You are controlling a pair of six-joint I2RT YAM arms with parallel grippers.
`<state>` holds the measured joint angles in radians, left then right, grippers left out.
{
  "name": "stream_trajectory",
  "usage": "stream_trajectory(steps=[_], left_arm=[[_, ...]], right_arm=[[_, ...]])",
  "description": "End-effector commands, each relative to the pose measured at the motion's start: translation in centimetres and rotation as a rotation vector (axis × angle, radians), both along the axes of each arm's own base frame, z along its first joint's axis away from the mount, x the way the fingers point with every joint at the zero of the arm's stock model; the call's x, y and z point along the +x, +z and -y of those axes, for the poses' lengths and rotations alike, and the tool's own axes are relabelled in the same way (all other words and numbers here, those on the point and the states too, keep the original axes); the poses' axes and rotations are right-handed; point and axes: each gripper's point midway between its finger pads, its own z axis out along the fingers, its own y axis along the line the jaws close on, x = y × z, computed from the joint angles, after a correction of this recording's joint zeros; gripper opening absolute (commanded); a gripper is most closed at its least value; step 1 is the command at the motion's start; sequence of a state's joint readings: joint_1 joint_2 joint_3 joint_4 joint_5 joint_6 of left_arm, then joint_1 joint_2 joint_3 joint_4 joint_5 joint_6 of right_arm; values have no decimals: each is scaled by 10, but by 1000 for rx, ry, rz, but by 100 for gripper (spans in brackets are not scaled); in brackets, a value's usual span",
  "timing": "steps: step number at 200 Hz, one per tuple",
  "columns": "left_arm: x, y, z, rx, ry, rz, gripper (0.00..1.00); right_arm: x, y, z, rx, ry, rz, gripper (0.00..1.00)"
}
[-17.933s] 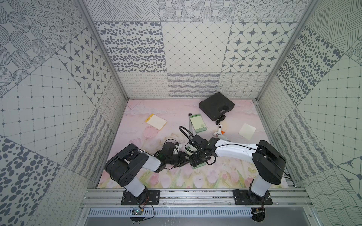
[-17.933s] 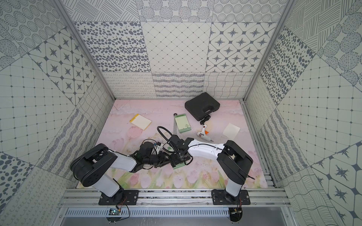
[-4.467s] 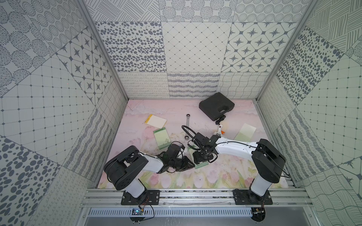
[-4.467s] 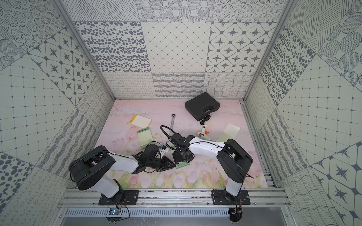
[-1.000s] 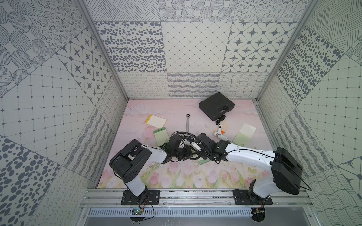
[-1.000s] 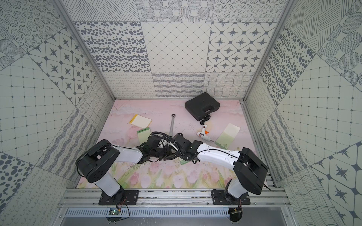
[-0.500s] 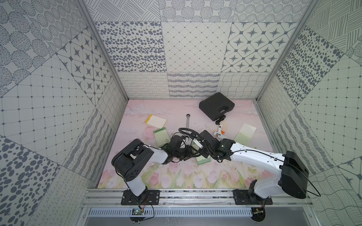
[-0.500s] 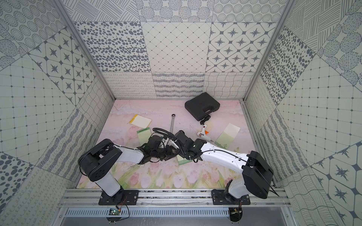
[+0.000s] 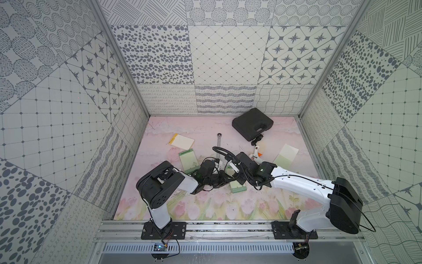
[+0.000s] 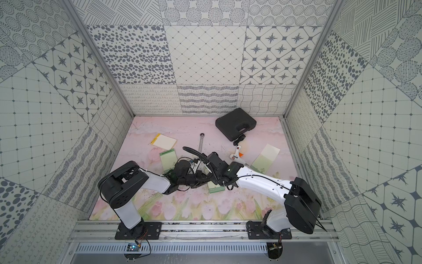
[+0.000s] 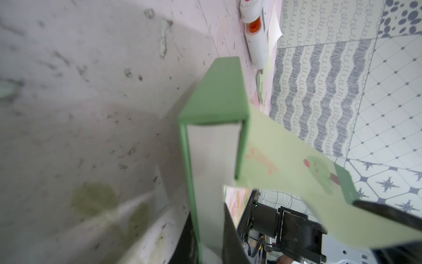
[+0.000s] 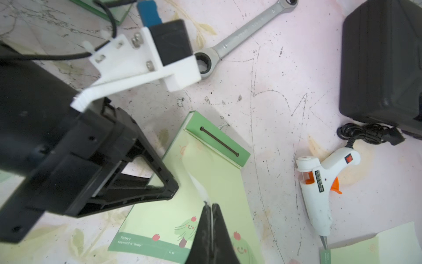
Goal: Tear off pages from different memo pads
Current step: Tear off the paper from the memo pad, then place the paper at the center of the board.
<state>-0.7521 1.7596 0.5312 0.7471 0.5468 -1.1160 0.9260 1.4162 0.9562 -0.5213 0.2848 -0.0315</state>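
Ribbed hard black case [image 9: 252, 126] sits at the back. Mid-mat, the left gripper [image 11: 206, 219] clamps the thick green memo pad [image 12: 205, 128] at one long edge (white stacked paper between dark fingers). The right gripper [image 12: 211, 219] pinches its thin top page [image 12: 214, 173], which is bowed upward.

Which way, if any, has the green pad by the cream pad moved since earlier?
Yes. The green pad went left, off the wrench, toward the cream pad.
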Motion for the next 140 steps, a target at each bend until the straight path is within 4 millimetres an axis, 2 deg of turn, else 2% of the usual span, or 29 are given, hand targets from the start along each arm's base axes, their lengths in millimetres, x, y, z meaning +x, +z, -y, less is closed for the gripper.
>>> stream_trajectory(steps=[1,46,95,109,140], left_arm=[[3,0,1,-18,20,17,0],[-2,-6,4,-15,-9,-23,0],[-6,-1,-7,43,-20,-17,0],[-5,4,-13,35,-9,-22,0],[-2,9,-33,50,6,-42,0]], right_arm=[[7,5,5,93,-56,-1,0],[26,1,24,256,-171,-62,0],[67,-9,75,298,-352,-109,0],[78,-1,90,310,-393,-76,0],[98,43,130,282,-479,86,0]])
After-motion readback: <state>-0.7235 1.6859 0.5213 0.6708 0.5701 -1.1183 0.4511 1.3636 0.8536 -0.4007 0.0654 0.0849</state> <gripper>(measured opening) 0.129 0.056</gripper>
